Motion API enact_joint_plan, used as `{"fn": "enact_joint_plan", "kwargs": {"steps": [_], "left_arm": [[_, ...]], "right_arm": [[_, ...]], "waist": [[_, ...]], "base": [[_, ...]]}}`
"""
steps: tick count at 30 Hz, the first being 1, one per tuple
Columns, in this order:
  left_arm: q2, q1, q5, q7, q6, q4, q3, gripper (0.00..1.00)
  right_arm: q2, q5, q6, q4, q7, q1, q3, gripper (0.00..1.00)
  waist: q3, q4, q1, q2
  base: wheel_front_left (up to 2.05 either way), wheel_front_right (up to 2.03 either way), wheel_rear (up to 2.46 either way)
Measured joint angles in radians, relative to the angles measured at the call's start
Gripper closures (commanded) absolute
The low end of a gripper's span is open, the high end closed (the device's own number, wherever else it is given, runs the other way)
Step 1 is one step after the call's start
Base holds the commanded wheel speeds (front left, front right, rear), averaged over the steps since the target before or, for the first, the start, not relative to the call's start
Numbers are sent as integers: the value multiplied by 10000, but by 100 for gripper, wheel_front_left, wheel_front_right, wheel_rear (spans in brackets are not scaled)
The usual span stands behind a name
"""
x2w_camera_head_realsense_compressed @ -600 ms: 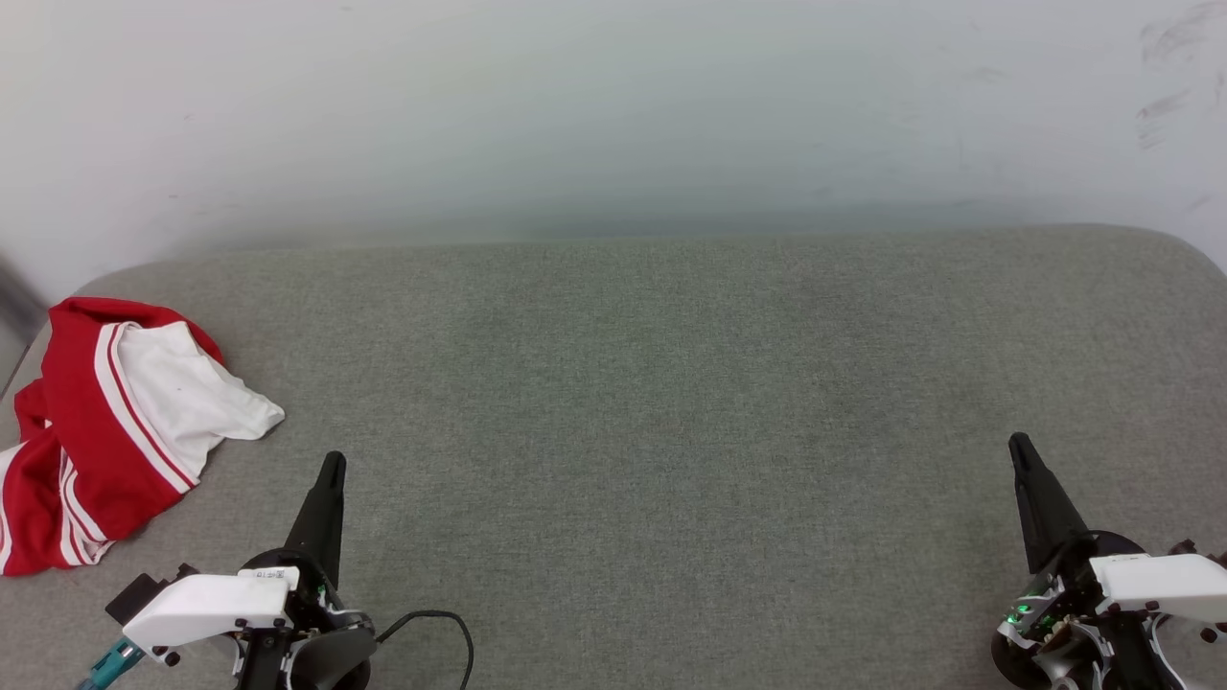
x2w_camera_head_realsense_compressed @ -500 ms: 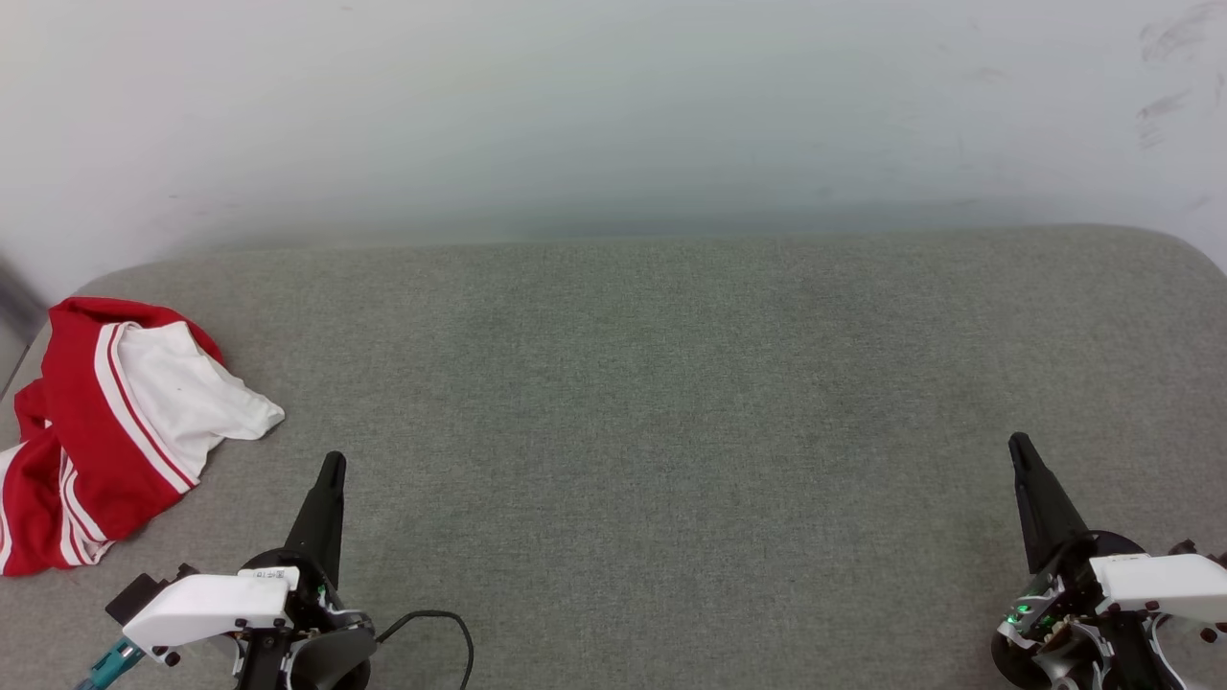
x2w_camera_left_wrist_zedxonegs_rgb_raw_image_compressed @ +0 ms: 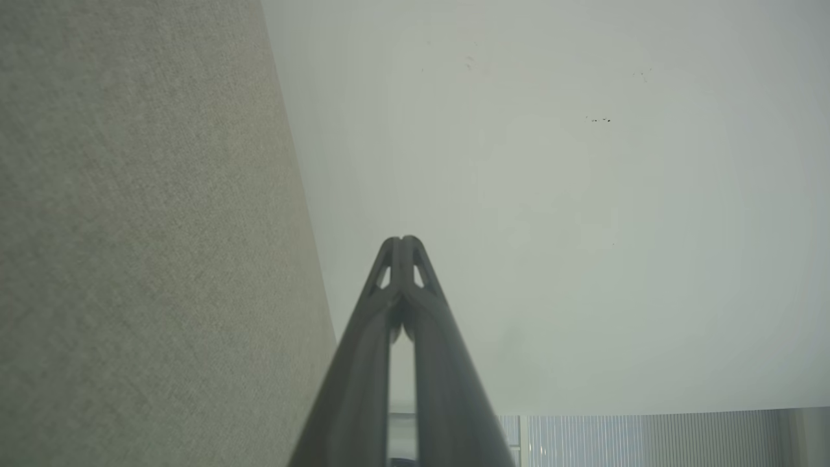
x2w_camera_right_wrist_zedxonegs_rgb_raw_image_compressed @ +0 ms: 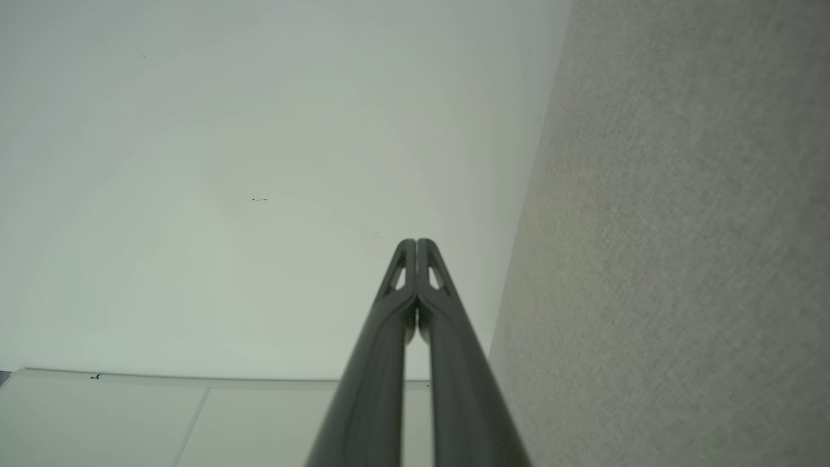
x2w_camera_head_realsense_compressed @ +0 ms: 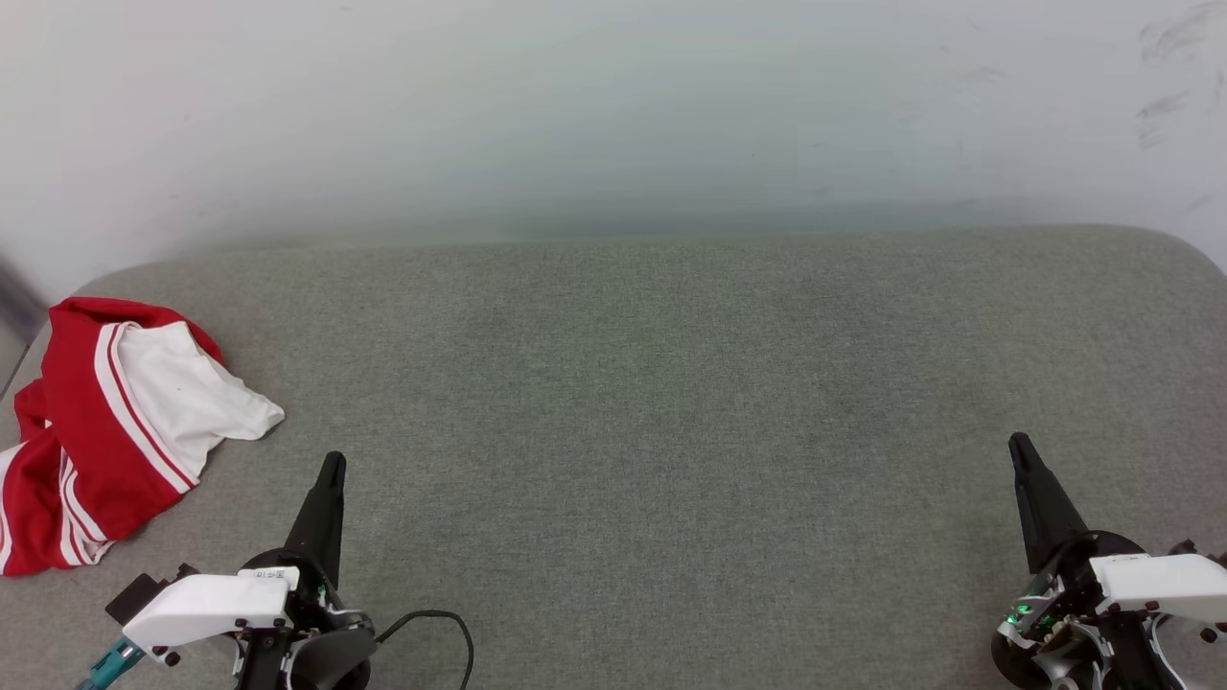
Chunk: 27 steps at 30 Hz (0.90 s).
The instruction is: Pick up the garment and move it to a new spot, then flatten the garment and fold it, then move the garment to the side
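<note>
The garment (x2w_camera_head_realsense_compressed: 105,431), red with a white sleeve and red-and-white striped trim, lies crumpled at the far left edge of the grey fabric surface (x2w_camera_head_realsense_compressed: 652,383); its number print is hidden. My left gripper (x2w_camera_head_realsense_compressed: 333,462) rests at the lower left, to the right of the garment and apart from it, shut with nothing held. In the left wrist view its fingertips (x2w_camera_left_wrist_zedxonegs_rgb_raw_image_compressed: 402,241) point at the pale wall. My right gripper (x2w_camera_head_realsense_compressed: 1016,441) sits at the lower right, far from the garment, shut and empty. Its closed fingertips (x2w_camera_right_wrist_zedxonegs_rgb_raw_image_compressed: 415,241) point at the wall too.
A pale wall (x2w_camera_head_realsense_compressed: 613,115) rises behind the grey surface. The surface's rounded corners show at the back left and back right. A black cable (x2w_camera_head_realsense_compressed: 441,623) loops beside the left wrist. Open grey fabric stretches between the two grippers.
</note>
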Motion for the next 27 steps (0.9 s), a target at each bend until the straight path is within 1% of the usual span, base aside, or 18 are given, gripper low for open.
{"fn": "enact_joint_plan", "kwargs": {"steps": [24, 25, 27], "left_arm": [[-2, 0, 0, 0, 0, 0, 4, 100], [-2, 13, 0, -4, 2, 36, -8, 0], [-19, 154, 0, -6, 12, 201, -36, 0]], "right_arm": [[0, 0, 0, 0, 0, 0, 2, 100], [0, -4, 0, 29, 0, 18, 0, 0], [4, -4, -2, 198, 0, 169, 12, 0]], "waist": [[0, 0, 0, 0], [0, 0, 0, 0], [0, 0, 0, 0]], "base": [[0, 0, 0], [0, 0, 0], [0, 0, 0]]}}
